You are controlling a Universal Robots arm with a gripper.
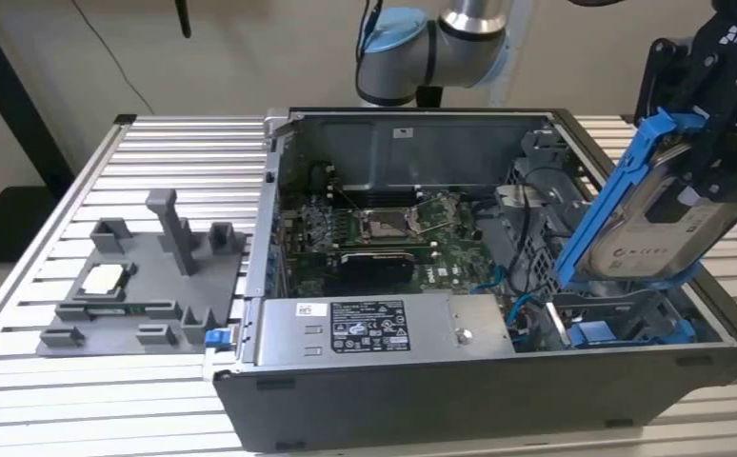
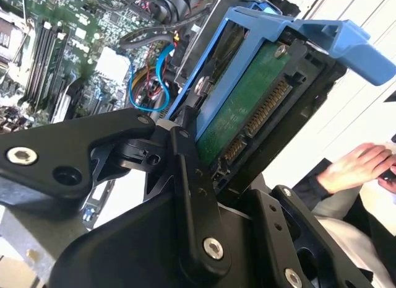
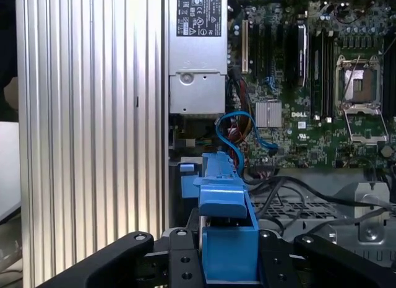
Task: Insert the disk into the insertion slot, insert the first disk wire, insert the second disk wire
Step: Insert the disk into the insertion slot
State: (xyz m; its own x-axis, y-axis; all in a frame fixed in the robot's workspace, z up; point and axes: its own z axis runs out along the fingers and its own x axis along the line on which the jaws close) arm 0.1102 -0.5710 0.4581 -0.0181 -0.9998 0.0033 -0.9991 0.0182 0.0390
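Exterior view: a ribbed aluminium table (image 1: 38,190) is seen spanning the frame. On it an open dark grey computer case (image 1: 470,400) is laid on its side, filling the middle and the exterior view's right. A silver and light blue robot arm (image 1: 451,38) is seen at the top of the frame, behind the case. A grey plastic fixture tray (image 1: 140,276) is placed on the table at the exterior view's left, just beside the case.

Inside the case a green motherboard (image 1: 382,228) is shown in the middle, and a grey power-supply box with a white sticker (image 1: 382,328) is set along the near wall.

At the right of the frame a flat silver-grey hard disk in a bright blue plastic carrier (image 1: 654,219) is held tilted, its upper end leaning toward the exterior view's right. The black hand (image 1: 709,181) is clamped on the disk's upper part. The disk's lower end is held just above the rectangular grey metal drive cage with blue tabs (image 1: 623,319), in the lower right corner of the case; whether the two touch cannot be told.

In the second wrist view the disk's green circuit board (image 2: 247,108) is turned to the camera, and a person's hand (image 2: 356,164) is seen beyond the case. In the first wrist view a looped blue cable (image 3: 237,113) is seen near the power-supply box.
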